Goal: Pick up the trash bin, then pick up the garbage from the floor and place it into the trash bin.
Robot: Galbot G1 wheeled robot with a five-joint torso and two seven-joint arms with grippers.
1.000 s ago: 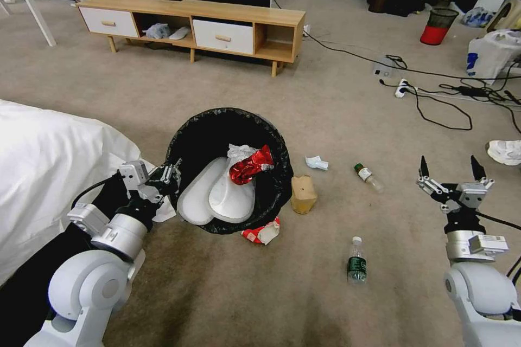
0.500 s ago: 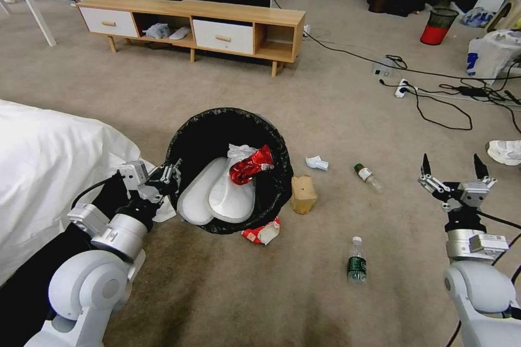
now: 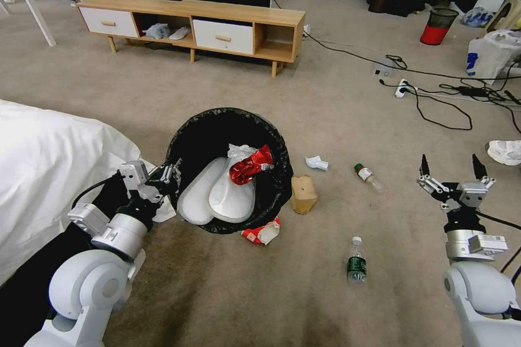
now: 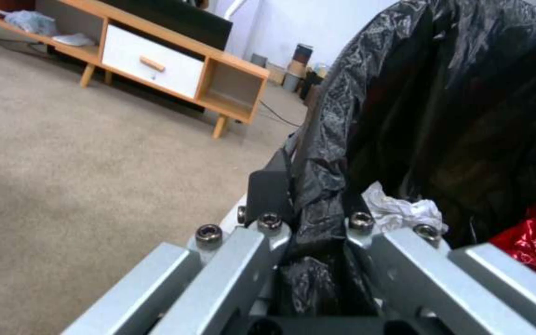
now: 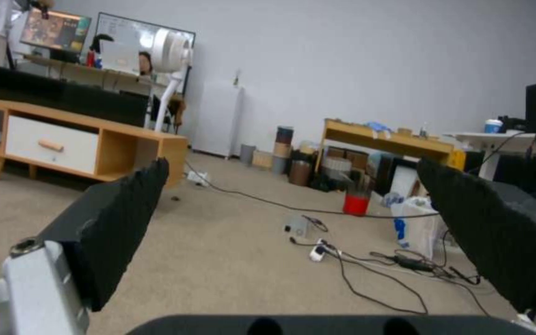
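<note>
While the left gripper (image 4: 305, 209) is clamped on the liner-covered rim of the trash bin (image 3: 228, 135), held tilted above the carpet, the right gripper (image 3: 450, 171) is held off to the right, jaws wide apart and empty. Slipping is the risk: thin black bag (image 4: 405, 93) is pinched, so the bin could sag or spill. Inside are seen two white slippers (image 3: 217, 195), a crushed red foil wrapper (image 3: 251, 165) and a white tissue (image 3: 237, 150). Left on the floor: brown paper bag (image 3: 303, 193), paper cup (image 3: 262, 232), two bottles (image 3: 356, 260) (image 3: 367, 175).
</note>
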